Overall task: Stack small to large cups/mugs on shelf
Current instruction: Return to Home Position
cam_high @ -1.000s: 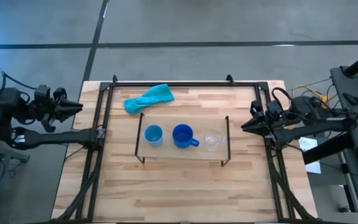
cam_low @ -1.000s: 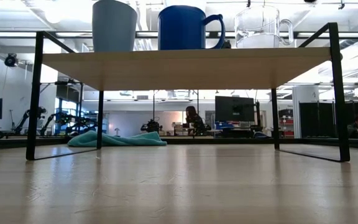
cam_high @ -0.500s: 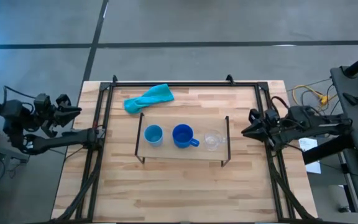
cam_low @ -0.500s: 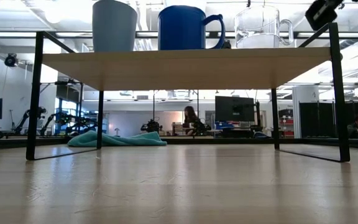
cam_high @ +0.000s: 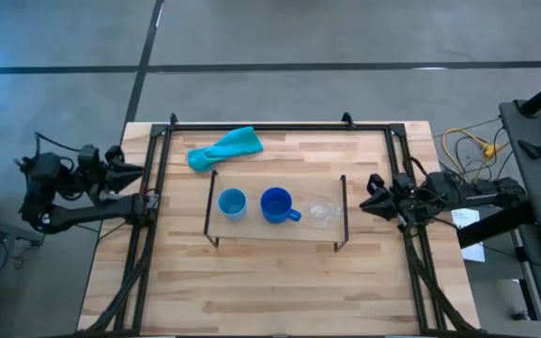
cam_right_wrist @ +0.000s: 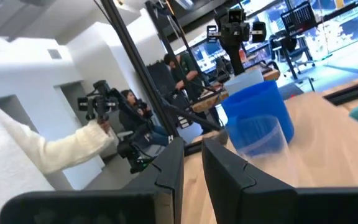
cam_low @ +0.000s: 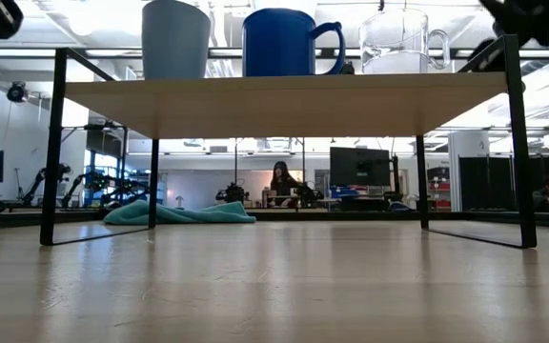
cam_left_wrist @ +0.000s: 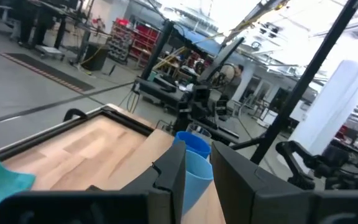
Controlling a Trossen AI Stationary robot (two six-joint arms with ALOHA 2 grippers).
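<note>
Three cups stand in a row on the low wooden shelf (cam_high: pixel 252 232) (cam_low: pixel 284 100). They are the light-blue cup (cam_high: pixel 231 203) (cam_low: pixel 175 38), the dark-blue mug (cam_high: pixel 276 205) (cam_low: pixel 284 43) and the clear glass cup (cam_high: pixel 321 211) (cam_low: pixel 403 43). My left gripper (cam_high: pixel 139 173) (cam_left_wrist: pixel 199 152) hovers at the table's left edge, open by a narrow gap, pointing at the light-blue cup (cam_left_wrist: pixel 196 174). My right gripper (cam_high: pixel 364 203) (cam_right_wrist: pixel 192 144) hovers just right of the shelf, also narrowly open, facing the glass cup (cam_right_wrist: pixel 260 140).
A teal cloth (cam_high: pixel 225 147) (cam_low: pixel 174 213) lies on the table behind the shelf. Black frame rails (cam_high: pixel 158 188) run along the table's left, right and far sides. Cables (cam_high: pixel 463 145) lie off the right edge. People sit in the room beyond (cam_low: pixel 279 181).
Both arms have moved. The left gripper has travelled from beyond the table's left edge toward that edge. The right gripper has moved down and slightly toward the table's near edge. The cups have stayed put.
</note>
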